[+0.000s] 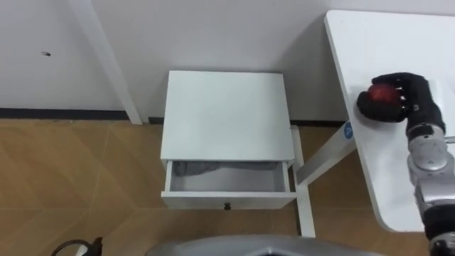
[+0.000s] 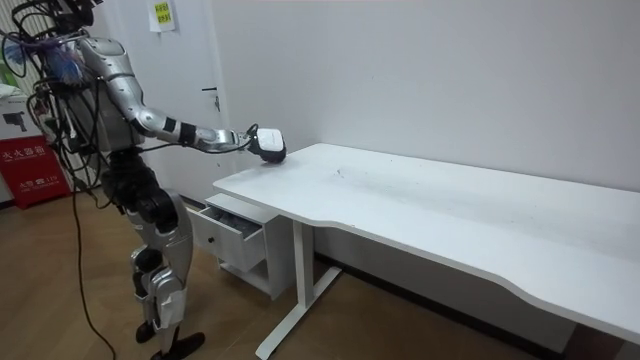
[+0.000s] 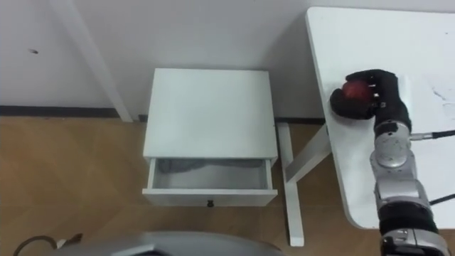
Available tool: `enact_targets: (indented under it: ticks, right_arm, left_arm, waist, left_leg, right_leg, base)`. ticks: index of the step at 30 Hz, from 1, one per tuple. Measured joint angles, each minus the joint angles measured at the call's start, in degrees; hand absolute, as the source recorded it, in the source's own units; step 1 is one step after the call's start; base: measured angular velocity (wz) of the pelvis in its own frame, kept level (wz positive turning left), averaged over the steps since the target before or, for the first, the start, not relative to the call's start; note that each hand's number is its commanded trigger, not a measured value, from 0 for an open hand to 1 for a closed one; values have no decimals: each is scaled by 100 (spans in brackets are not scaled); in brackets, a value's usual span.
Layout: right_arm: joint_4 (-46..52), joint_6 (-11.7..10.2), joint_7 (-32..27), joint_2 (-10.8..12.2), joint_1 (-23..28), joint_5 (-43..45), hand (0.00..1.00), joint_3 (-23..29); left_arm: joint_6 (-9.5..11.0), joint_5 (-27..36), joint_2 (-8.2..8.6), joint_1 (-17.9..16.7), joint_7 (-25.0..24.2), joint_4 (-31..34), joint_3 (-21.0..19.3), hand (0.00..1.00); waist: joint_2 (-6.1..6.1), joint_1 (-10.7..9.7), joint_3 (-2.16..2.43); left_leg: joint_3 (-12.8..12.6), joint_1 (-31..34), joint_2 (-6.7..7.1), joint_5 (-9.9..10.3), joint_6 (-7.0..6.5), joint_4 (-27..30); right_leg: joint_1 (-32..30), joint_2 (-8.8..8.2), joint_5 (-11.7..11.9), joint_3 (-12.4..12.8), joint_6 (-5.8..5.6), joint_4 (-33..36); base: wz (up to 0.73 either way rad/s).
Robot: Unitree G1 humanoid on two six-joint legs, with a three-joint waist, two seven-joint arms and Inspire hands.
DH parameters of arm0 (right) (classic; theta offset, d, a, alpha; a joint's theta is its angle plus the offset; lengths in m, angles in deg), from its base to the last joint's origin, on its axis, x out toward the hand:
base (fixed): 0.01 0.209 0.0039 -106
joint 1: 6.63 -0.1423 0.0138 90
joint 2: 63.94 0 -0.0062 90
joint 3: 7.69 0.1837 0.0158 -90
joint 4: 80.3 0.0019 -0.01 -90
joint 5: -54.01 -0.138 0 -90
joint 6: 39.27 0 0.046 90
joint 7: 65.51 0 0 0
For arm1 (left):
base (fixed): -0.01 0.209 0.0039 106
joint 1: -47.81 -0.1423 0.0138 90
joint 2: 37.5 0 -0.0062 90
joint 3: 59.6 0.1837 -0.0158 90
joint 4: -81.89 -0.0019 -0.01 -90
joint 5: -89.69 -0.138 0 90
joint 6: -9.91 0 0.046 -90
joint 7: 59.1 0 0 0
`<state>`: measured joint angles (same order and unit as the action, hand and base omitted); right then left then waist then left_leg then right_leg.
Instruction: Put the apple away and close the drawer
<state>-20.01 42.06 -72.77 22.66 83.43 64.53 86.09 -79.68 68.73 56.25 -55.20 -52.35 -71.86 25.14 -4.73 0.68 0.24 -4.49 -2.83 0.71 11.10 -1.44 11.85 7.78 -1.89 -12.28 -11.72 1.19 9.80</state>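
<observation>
Right hand [image 1: 411, 101] curls round one red apple [image 1: 382, 94] over one table [image 1: 398, 35]; one drawer [image 1: 227, 200] stands open.

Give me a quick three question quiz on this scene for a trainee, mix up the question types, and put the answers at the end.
1. True or false: the drawer of the white cabinet is shut.
2. Pick one: the right hand is curled round A) a cup, B) the apple, C) the drawer's knob.
3. Fill in: the apple is over the white ____, not in the drawer.

Key
1. False, it stands open.
2. B.
3. table.
</observation>
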Motion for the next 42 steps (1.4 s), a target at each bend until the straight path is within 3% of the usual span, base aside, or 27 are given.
enact_targets:
  ticks: [3,6,10,12,20,27,28,29,30,42]
  right_arm:
    - [529,12,106,128,179,88,100,-354]
    - [614,165,425,202,234,111,100,-983]
    - [862,261,869,391,293,232,100,-1637]
    - [989,259,958,469,295,240,100,-1722]
    - [1263,271,997,641,278,235,100,-1971]
    - [1229,501,999,640,298,244,100,-2171]
    - [1223,503,999,629,309,253,95,-2177]
    - [1222,504,1000,621,312,263,56,-2201]
    - [1222,504,1000,619,312,265,0,-2218]
    - [1219,507,1023,624,335,311,0,-2290]
  left_arm:
    - [-7,9,8,51,2,4,218,0]
    - [-20,2,40,141,-15,2,554,0]
    - [-18,-1,157,285,-86,-23,607,0]
    - [-19,-1,162,281,-86,-25,599,0]
    - [-113,4,253,333,-86,-9,601,0]
    - [-164,4,255,462,-85,195,609,0]
    - [-160,4,255,459,-83,203,621,0]
    - [-159,4,255,461,-80,232,625,0]
    - [-156,4,255,460,-79,244,628,0]
    - [-132,10,250,460,-60,355,884,0]
  waist:
    - [54,73,0]
    - [133,194,-21]
    - [281,315,-45]
    - [311,335,-33]
    - [258,455,-62]
    - [244,449,-74]
    - [244,450,-73]
    - [243,449,-72]
    - [242,449,-72]
    - [201,434,-45]
  left_leg:
    - [-7,73,-9,4,0,42]
    - [-1,85,-7,7,-5,58]
    - [70,355,5,4,-31,172]
    - [91,431,11,-4,-41,185]
    - [149,462,20,-4,-40,161]
    - [142,490,19,-4,-40,143]
    - [143,493,20,-4,-40,145]
    - [144,495,19,-4,-40,148]
    - [144,495,19,-4,-40,150]
    - [161,519,21,-4,-40,179]
  right_leg:
    - [-52,9,25,33,5,18]
    - [-93,9,44,41,-3,6]
    - [-234,-3,68,-53,-13,15]
    - [-280,-11,69,-99,-14,12]
    - [-279,-11,69,-170,-15,-10]
    - [-306,-9,69,-137,-15,-9]
    - [-305,-8,69,-137,-15,-8]
    - [-306,-7,69,-137,-15,-7]
    - [-306,-7,69,-137,-15,-8]
    - [-320,-9,70,-142,-15,-2]
  base:
    - [-4]
    - [0]
    - [13]
    - [12]
    - [7]
    - [-1]
    - [0]
    - [0]
    - [0]
    - [0]
